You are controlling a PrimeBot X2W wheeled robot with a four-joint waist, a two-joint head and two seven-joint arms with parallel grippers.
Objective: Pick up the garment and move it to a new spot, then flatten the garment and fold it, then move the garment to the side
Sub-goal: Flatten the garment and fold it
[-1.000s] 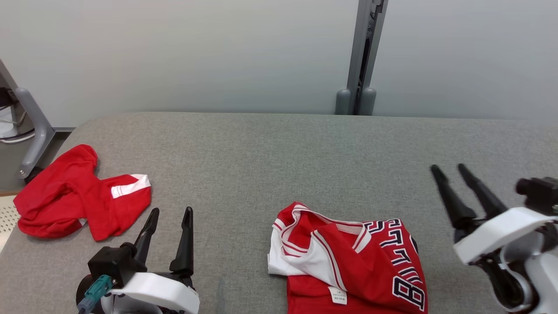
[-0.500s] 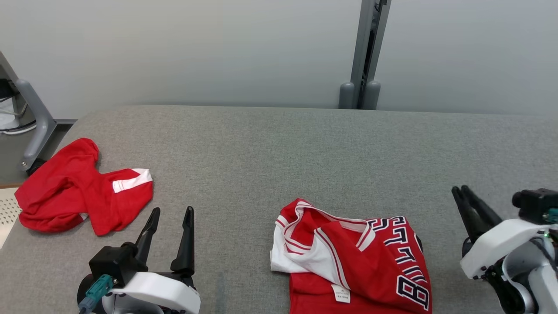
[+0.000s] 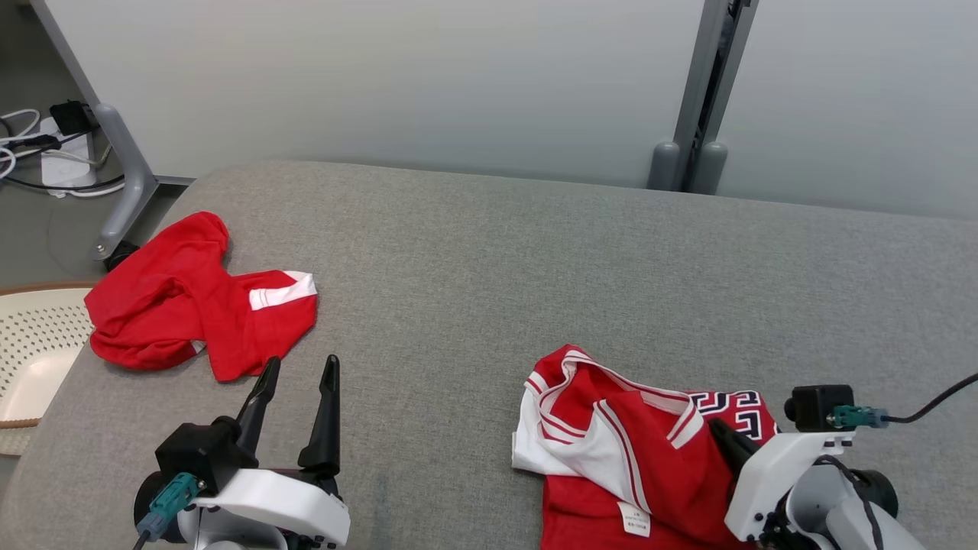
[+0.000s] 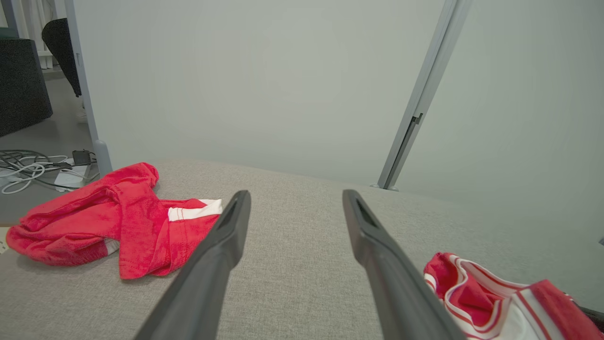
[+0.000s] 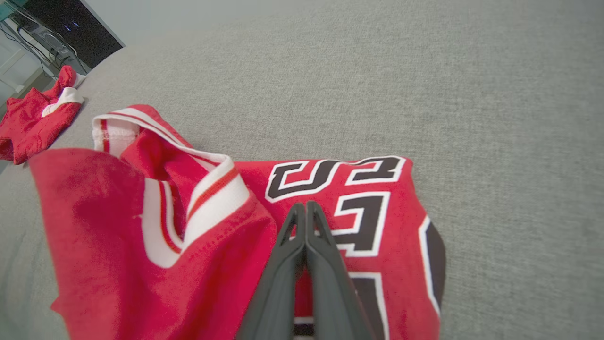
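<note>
The red jersey [image 3: 611,451] lies crumpled at the near right of the grey padded worktop [image 3: 497,267]. Its white-and-red striped collar is turned up towards the left, its dark white-edged lettering faces the right, and a small white label [image 3: 634,519] shows at its near edge.

The right tool [image 3: 718,429] is over the jersey's right part with its two dark fingers pressed flat together. From its own wrist the closed tips [image 5: 306,204] sit over the lettering on the jersey [image 5: 188,226], just right of the collar band. No cloth shows between the fingers, and I cannot tell whether the tips touch the fabric.

The left tool [image 3: 300,361] is at the near left above bare worktop, well apart from the jersey, with its fingers spread wide and nothing between them. Its wrist view shows the same gap [image 4: 296,193], with grey cloth beyond it and the jersey's collar [image 4: 495,293] off to the lower right.

A second red garment [image 3: 191,305] with a white band lies bunched near the worktop's left edge, beyond the left tool. Past that edge stands a pale perforated basket [image 3: 38,344], and cables [image 3: 30,145] lie on the floor behind it. A grey post [image 3: 707,84] rises against the pale wall at the back.
</note>
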